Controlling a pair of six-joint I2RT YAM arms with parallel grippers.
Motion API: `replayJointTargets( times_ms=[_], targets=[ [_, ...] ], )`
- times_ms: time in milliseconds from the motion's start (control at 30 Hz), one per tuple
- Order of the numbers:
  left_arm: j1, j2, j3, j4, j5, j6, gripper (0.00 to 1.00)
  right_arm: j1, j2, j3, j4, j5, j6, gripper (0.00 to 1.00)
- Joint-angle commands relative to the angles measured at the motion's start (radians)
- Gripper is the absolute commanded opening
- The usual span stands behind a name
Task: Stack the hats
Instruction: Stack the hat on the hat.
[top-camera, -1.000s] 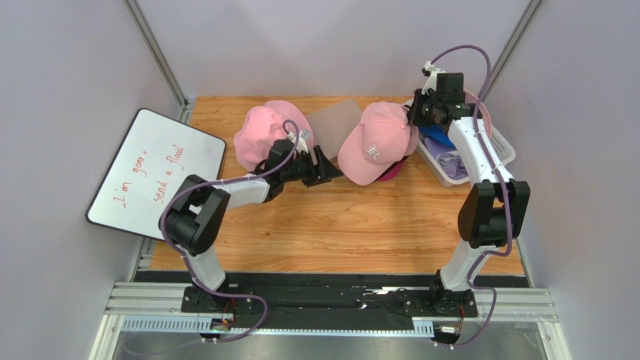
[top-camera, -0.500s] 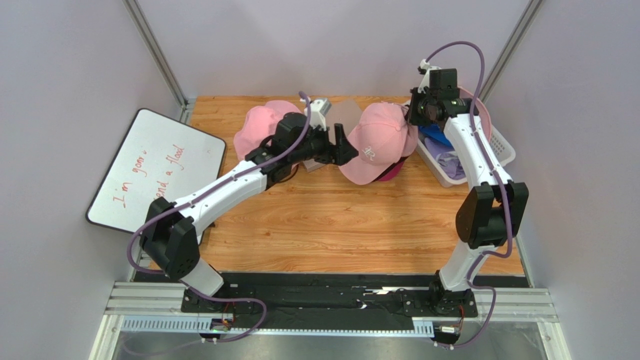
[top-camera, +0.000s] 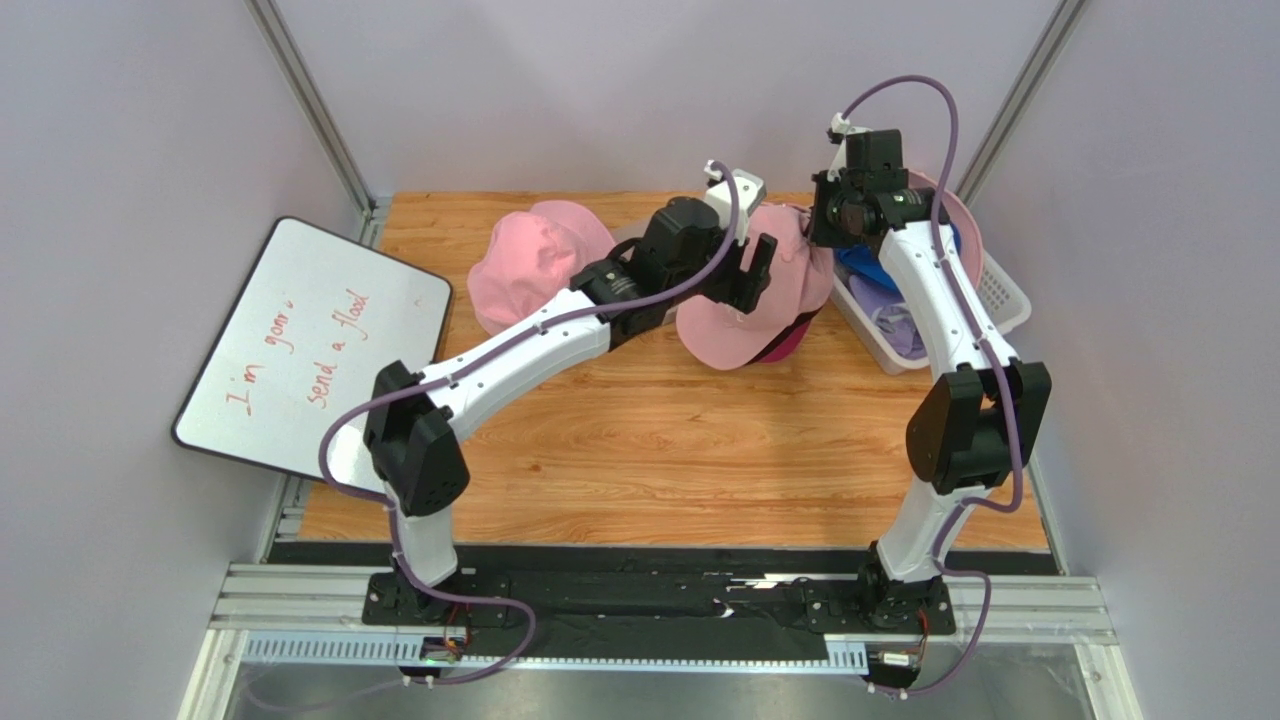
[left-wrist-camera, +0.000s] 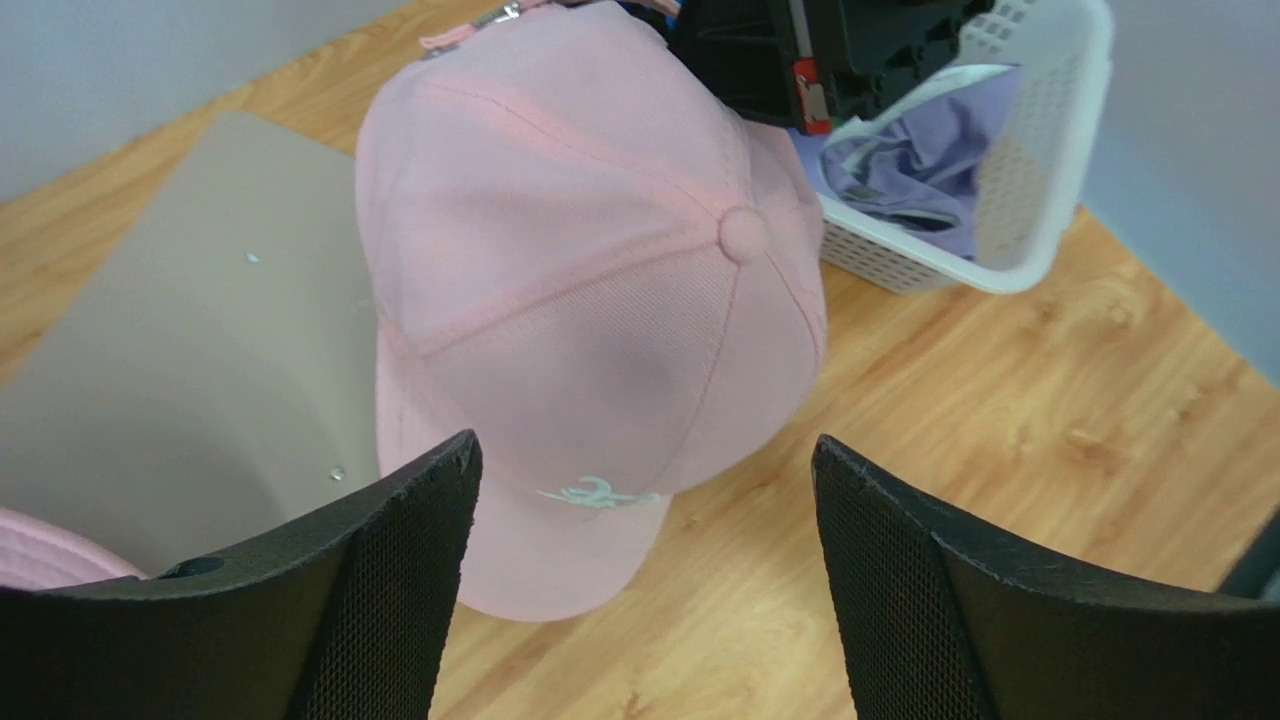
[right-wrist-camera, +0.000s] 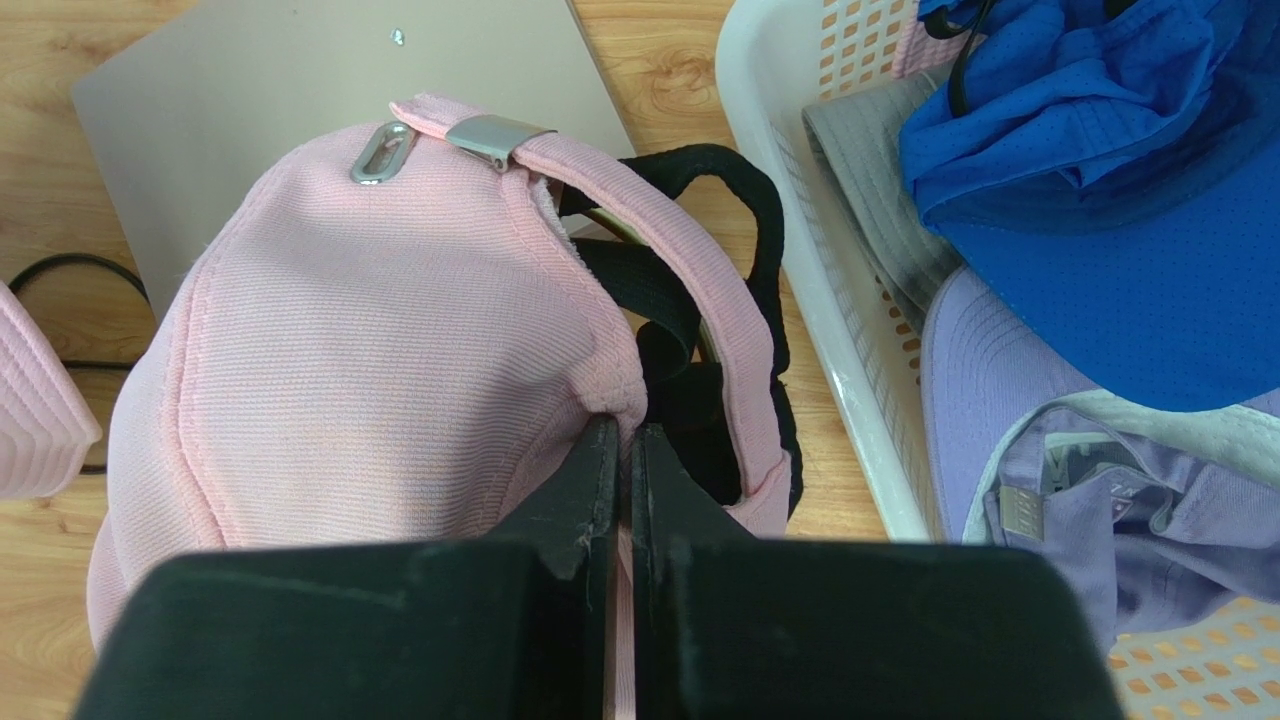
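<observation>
Right pincer (right-wrist-camera: 628, 435) tight on soft, domed pink cap (right-wrist-camera: 376, 345) (left pincer (left-wrist-camera: 643, 450) wide, empty)

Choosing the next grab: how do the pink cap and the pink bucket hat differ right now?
The cap has a front bill and a logo; the bucket hat looks rumpled, no logo showing. The right gripper is shut on the cap's back edge; the bucket hat lies untouched. The open left gripper hovers over the cap, not the bucket hat. Both are pink.

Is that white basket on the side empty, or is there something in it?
Not empty. The basket holds a blue cap lying partly over a lavender cap, as the right wrist view shows.
</observation>
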Motion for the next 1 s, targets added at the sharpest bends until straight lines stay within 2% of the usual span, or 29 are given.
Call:
replayJointTargets(
  times_ms=[0, 133, 733, 967],
  targets=[
    [-0.028, 0.062, 0.117, -0.031, -0.109, 0.137, 0.85, 0.009, 0.009, 0.03, 0.001, 0.015, 0.016, 0.0],
    [-0.045, 0.108, 0.19, -0.029, -0.118, 0.159, 0.85, 0.009, 0.011, 0.035, -0.003, 0.013, 0.014, 0.0],
    [-0.065, 0.262, 0.327, 0.021, -0.158, 0.228, 0.85, 0.012, -0.009, 0.001, 0.008, -0.005, 0.022, 0.0],
    [-0.052, 0.299, 0.365, 0.014, -0.241, 0.228, 0.81, 0.012, -0.024, -0.022, 0.008, 0.003, 0.014, 0.0]
  ],
)
